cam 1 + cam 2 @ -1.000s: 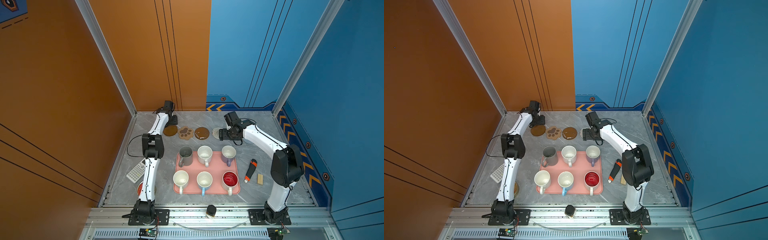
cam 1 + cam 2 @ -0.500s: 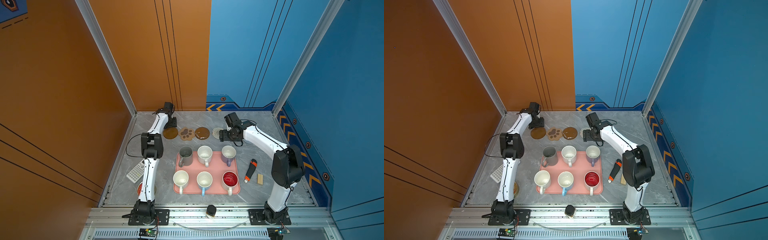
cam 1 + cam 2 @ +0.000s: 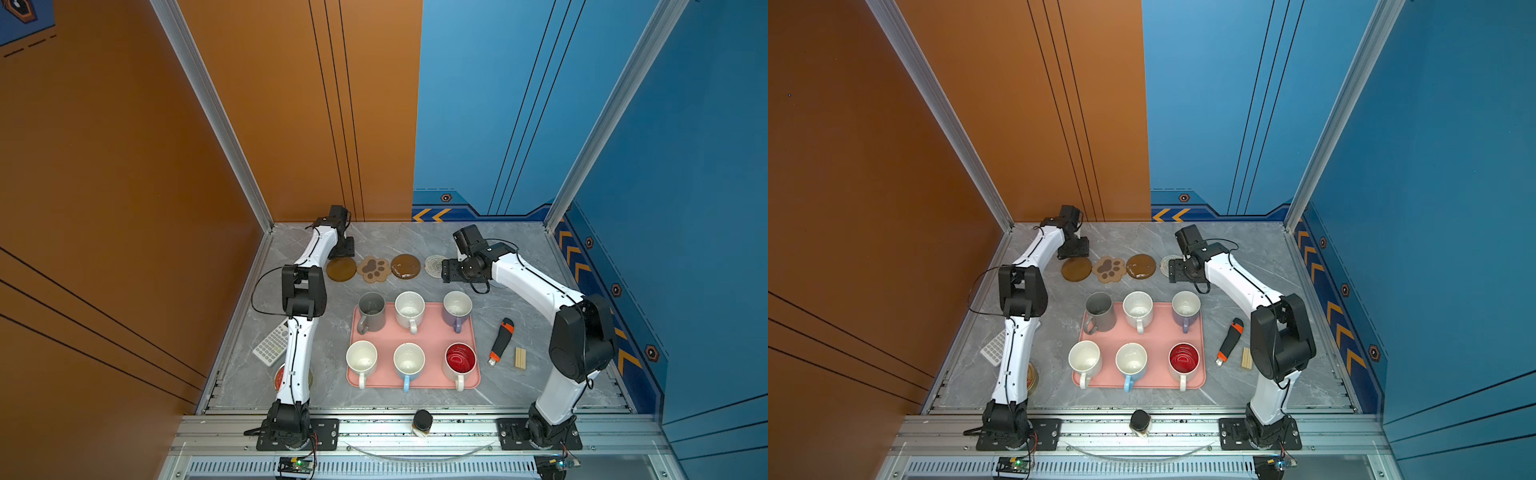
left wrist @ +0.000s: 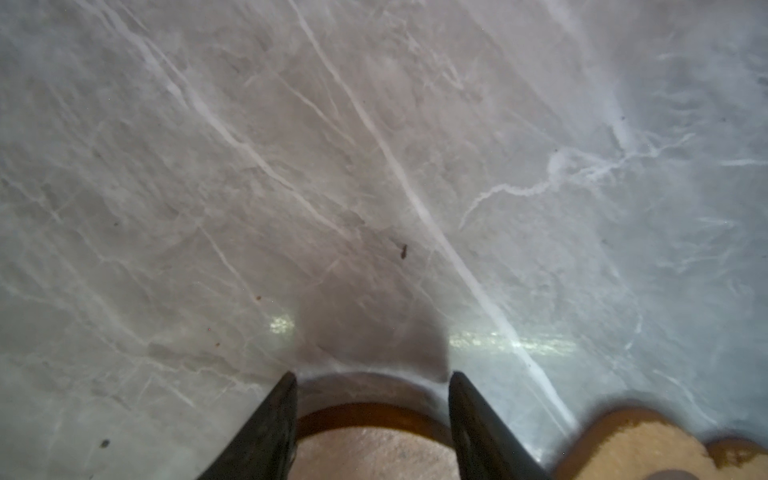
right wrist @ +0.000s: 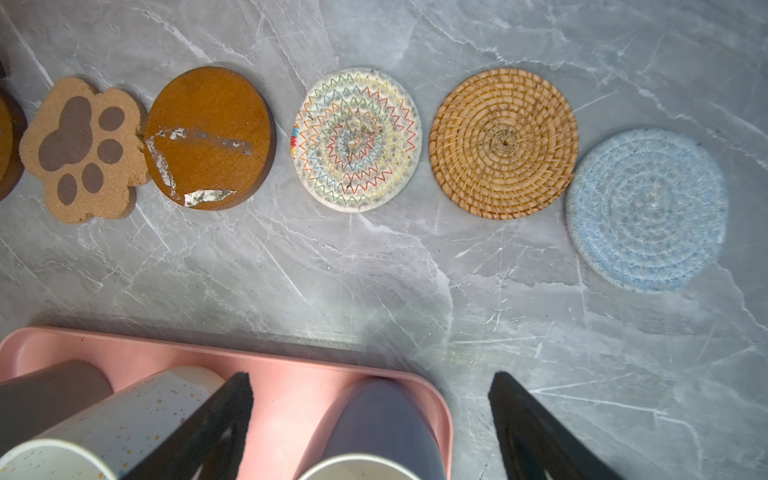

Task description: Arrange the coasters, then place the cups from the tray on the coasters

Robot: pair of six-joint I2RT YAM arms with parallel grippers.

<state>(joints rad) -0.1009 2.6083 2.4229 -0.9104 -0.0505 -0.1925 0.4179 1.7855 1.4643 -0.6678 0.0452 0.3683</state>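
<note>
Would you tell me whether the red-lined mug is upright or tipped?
Upright: the red-lined mug shows its round mouth, standing on the tray.

Figure: a robotics laboratory test cell. Two white-and-black robot arms [image 3: 297,357] [image 3: 532,286] are standing bolted to a slotted aluminium rail [image 3: 457,430] along the front of a grey marble-patterned table [image 3: 415,241]. Bare aluminium posts [image 3: 216,120] are framing flat orange wall panels [image 3: 124,187] and blue wall panels [image 3: 685,187], which are enclosing the table on three sides. A small exposed circuit board [image 3: 296,464] is glowing green below the rail. Ceramic mugs [image 3: 409,307] are sitting on a pink rectangular tray [image 3: 432,336] between the arms.
</note>
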